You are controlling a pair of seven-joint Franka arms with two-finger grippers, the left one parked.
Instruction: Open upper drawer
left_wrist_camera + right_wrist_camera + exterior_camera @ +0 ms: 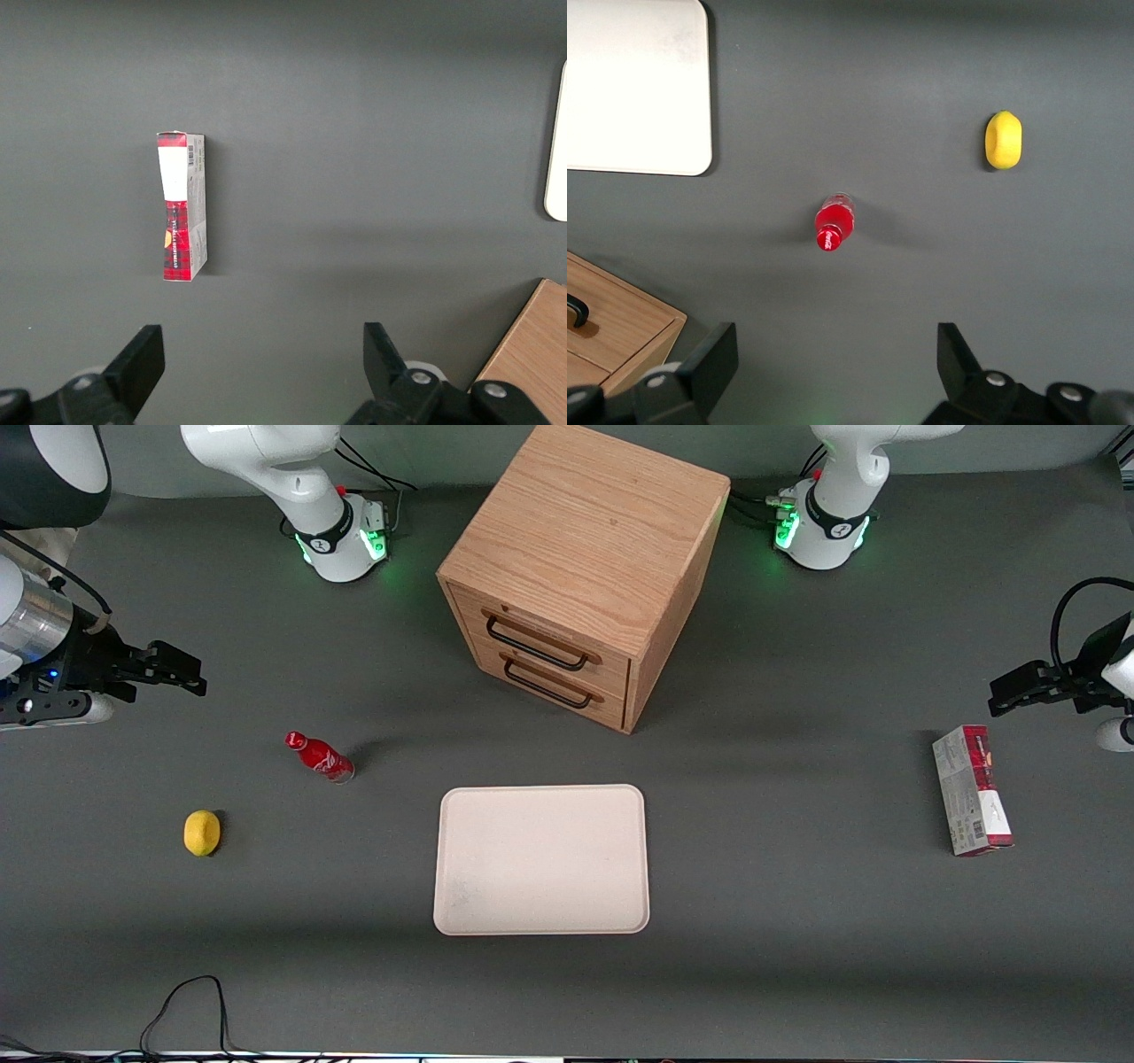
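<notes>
The wooden cabinet (585,558) stands at the table's middle, farther from the front camera than the tray. Its upper drawer (542,631) is shut flush, with a black wire handle (536,646) across its front. The lower drawer (549,682) beneath it is shut too. My gripper (190,673) hovers toward the working arm's end of the table, well apart from the cabinet, with nothing in it. Its fingers (713,359) stand wide open over bare table. A corner of the cabinet (616,332) shows in the right wrist view.
A red bottle (319,755) (833,221) and a yellow lemon (202,833) (1003,139) lie near the gripper. A cream tray (541,859) (629,88) sits in front of the cabinet. A red and white box (970,790) (182,205) lies toward the parked arm's end.
</notes>
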